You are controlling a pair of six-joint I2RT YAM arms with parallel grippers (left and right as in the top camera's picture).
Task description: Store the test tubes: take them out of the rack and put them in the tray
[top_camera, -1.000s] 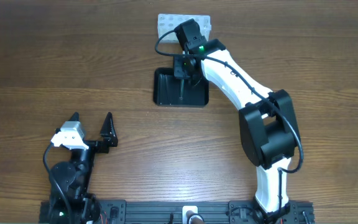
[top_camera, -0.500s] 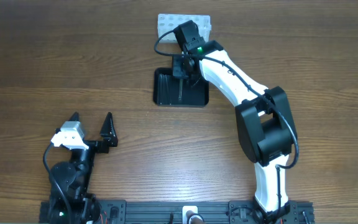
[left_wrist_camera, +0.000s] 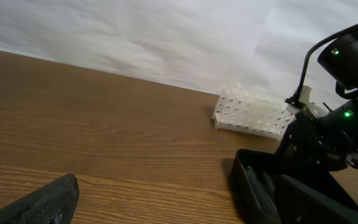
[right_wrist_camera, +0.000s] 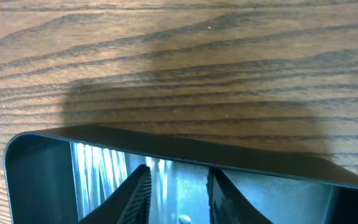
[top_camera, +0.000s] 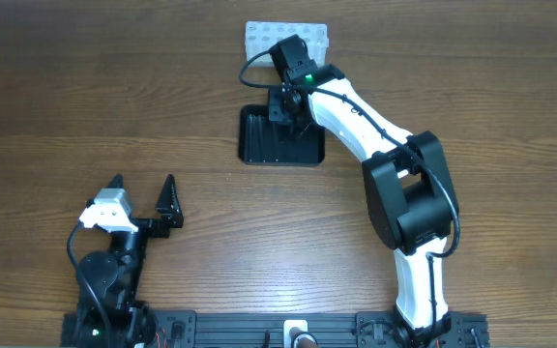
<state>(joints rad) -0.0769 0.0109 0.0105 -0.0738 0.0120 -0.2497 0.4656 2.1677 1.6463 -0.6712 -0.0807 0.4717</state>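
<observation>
My right gripper sits low inside black tray, near its wall; holding or released: cannot tell. Clear test tubes lie on tray floor, count lost in glare. White rack just beyond tray, partly behind my right arm. My left gripper spread wide, well apart over wooden table.

We count one bench, wood top. One white rack with lots of holes, too small for us to count. One black tray. Test tubes: we see clear ones lying side by side in the tray, more than one, but we can't tell the exact number. Two arms: one left arm and one right arm. Two green lights on the right arm, seen from the left wrist view.
</observation>
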